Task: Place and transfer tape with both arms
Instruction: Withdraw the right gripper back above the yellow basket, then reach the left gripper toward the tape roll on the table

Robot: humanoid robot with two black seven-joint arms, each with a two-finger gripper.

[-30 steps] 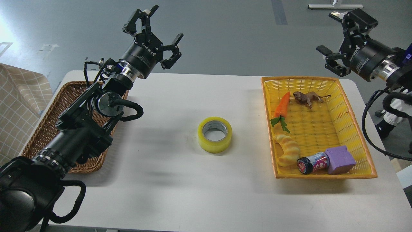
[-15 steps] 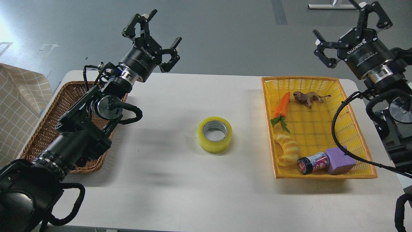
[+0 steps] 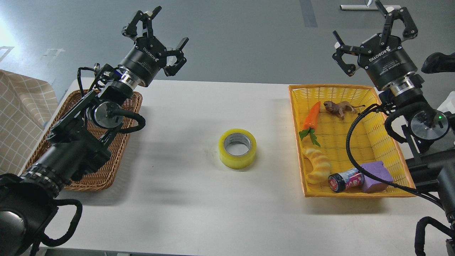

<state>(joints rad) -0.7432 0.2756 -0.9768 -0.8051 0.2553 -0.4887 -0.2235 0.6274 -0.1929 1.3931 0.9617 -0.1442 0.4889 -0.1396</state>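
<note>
So the tape [image 3: 237, 148] is lying flat on its side, hole up, pretty much dead center on the counter [image 3: 199, 199], well apart from both baskets. My guess is it's light and fairly rigid thanks to the grey core, but the outer wrap looks slick and glossy, so a squeeze across the outside could skid. Probably safer to pinch the wall, one finger in the hole and one outside.

The left gripper [image 3: 153, 33] and right gripper [image 3: 374, 32] both hang high with jaws spread, holding nothing.

The counter is plain white and smooth, lots of free space around the roll. Wicker basket [image 3: 106, 170] on the left, yellow basket [image 3: 359, 142] with toys on the right, grey floor beyond.
</note>
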